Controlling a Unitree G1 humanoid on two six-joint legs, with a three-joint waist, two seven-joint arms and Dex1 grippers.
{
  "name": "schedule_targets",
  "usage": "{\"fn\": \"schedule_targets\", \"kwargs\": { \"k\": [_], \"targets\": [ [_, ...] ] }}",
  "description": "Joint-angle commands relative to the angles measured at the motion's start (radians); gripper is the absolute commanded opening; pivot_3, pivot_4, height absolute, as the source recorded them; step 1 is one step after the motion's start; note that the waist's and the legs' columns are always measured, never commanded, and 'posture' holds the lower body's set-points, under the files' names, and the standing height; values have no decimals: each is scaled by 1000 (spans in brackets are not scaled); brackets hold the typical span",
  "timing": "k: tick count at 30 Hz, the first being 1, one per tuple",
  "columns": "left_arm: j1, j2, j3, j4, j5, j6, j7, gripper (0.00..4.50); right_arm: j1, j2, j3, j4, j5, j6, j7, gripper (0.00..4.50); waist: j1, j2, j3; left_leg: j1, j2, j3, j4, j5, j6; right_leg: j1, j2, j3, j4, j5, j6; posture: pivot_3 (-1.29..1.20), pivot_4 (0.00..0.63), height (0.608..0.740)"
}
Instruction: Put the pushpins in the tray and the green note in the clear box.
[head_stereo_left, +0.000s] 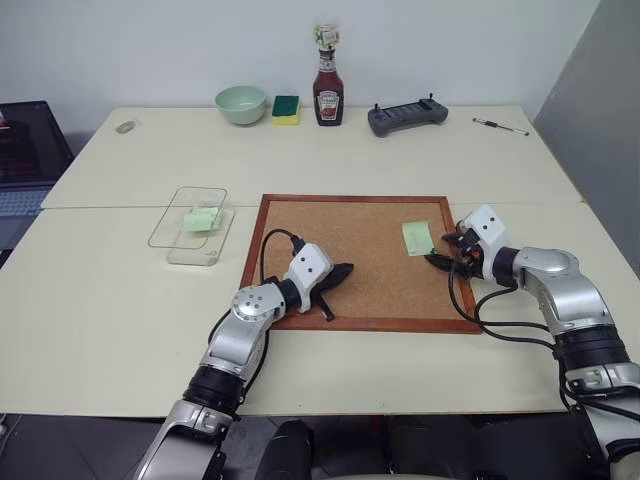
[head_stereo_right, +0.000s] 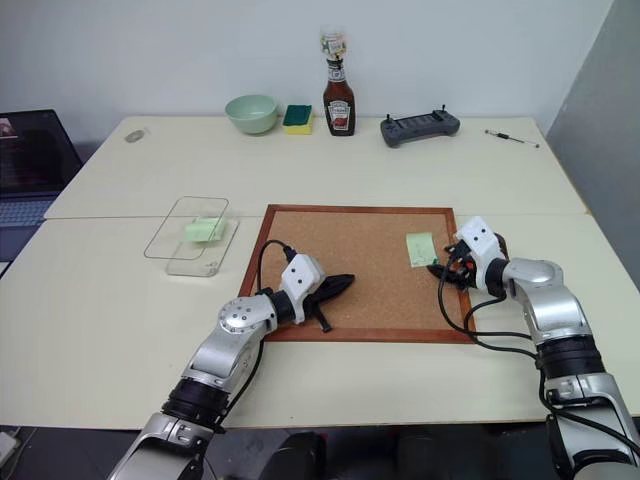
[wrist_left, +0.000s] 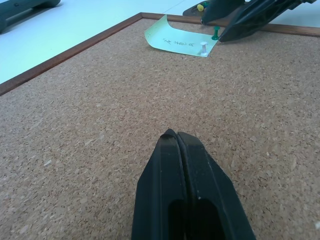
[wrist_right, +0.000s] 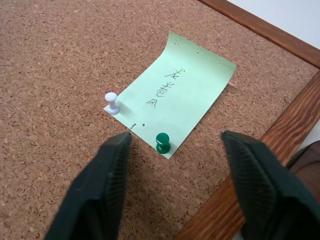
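Left eye view: clear box holds folded green piece.

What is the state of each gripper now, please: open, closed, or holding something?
Left gripper: closed, holding nothing, over the cork board.
Right gripper: open, holding nothing, its fingers either side of the green pushpin in the green note.

Green note pinned at one end by white and green pushpins

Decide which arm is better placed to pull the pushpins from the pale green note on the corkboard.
Right. The right gripper hovers open just before the green pushpin and white pushpin pinning the pale green paper note; the left gripper is shut, farther away.
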Motion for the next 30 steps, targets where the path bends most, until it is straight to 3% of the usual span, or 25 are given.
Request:
{"fn": "schedule_targets", "kwargs": {
  "k": [1, 5, 11, 30],
  "targets": [
    [31, 8, -22, 33, 25, 23, -3, 0, -25, -4, -12, -13, 2, -8, 11, 1845, 0, 0, 0, 0, 0, 0, 0, 0, 0, 0, 0, 0, 0, 0, 0, 0, 150, 740],
    [31, 8, -22, 34, 25, 23, -4, 0, -23, -5, -12, -20, 6, -3, 18, 954, 0, 0, 0, 0, 0, 0, 0, 0, 0, 0, 0, 0, 0, 0, 0, 0, 150, 740],
    [30, 7, -24, 38, 26, 22, -5, 0, -20, -10, -26, -35, 18, 5, 33, 4, 0, 0, 0, 0, 0, 0, 0, 0, 0, 0, 0, 0, 0, 0, 0, 0, 150, 740],
    [29, 5, -31, 43, 30, 32, -5, 0, 27, -19, -96, -165, 108, 37, 40, 4, 0, 0, 0, 0, 0, 0, 0, 0, 0, 0, 0, 0, 0, 0, 0, 0, 150, 740]
  ]
}}
